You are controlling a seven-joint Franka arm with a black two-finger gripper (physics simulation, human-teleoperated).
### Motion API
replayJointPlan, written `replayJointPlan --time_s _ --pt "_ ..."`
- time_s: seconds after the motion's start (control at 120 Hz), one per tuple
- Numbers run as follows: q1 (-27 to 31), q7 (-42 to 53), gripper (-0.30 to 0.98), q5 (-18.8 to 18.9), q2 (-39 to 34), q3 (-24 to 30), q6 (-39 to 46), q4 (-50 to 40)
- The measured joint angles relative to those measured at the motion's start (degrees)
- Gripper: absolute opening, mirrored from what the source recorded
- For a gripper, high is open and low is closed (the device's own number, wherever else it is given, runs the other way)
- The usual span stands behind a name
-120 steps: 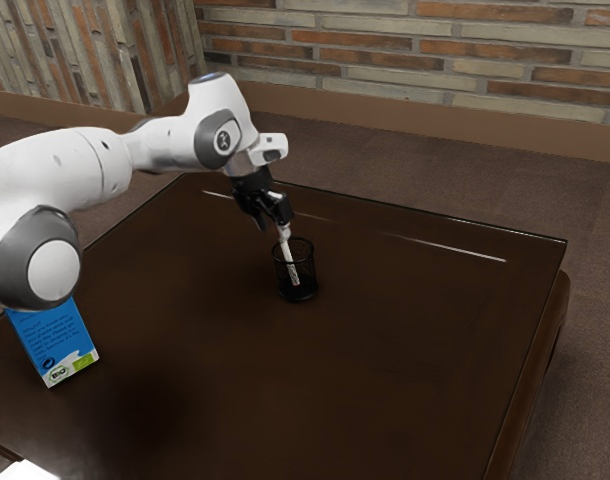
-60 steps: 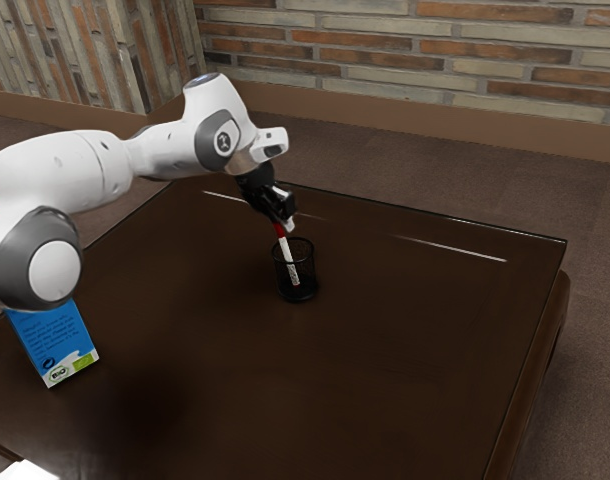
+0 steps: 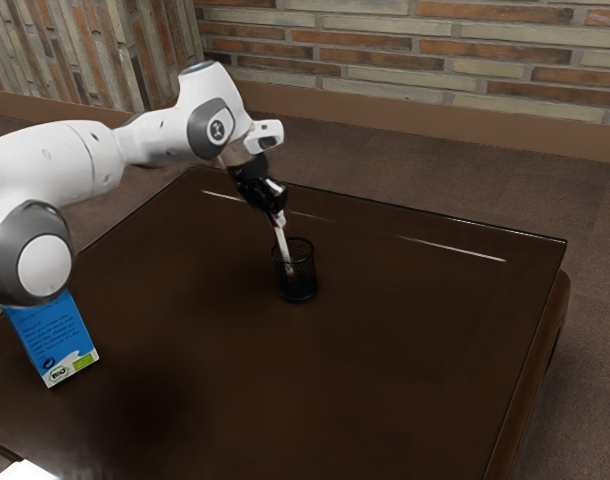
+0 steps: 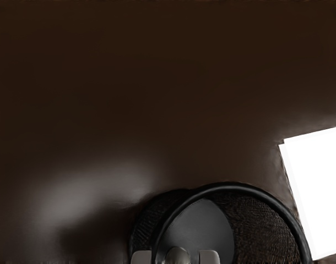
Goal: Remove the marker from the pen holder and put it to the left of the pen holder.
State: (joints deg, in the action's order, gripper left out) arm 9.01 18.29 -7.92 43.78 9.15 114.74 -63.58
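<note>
One marker (image 3: 283,245), probably light, stiff and slippery, is clasped near its top by the tool (image 3: 278,212), likely a sound grip; its lower end is inside the pen holder (image 3: 308,271).

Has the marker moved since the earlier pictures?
Yes, slightly upward: in the exterior view, the marker reaches less deeply into the pen holder, which stands where it did.

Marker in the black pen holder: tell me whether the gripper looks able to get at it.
Likely yes: the marker sticks out of the open pen holder, its upper end at the gripper.
</note>
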Motion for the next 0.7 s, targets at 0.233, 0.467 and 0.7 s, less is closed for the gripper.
replayJointPlan --time_s 0.233,0.467,0.7 --pt "5.5 -0.6 -0.08 0.9 -7.7 -0.4 -0.8 -2.6" --pt "8.7 -1.1 -0.09 1.1 -3.9 -2.5 -1.2 -2.6" --pt "9.2 -1.4 -0.04 2.8 -0.3 -5.4 -3.9 -2.5"
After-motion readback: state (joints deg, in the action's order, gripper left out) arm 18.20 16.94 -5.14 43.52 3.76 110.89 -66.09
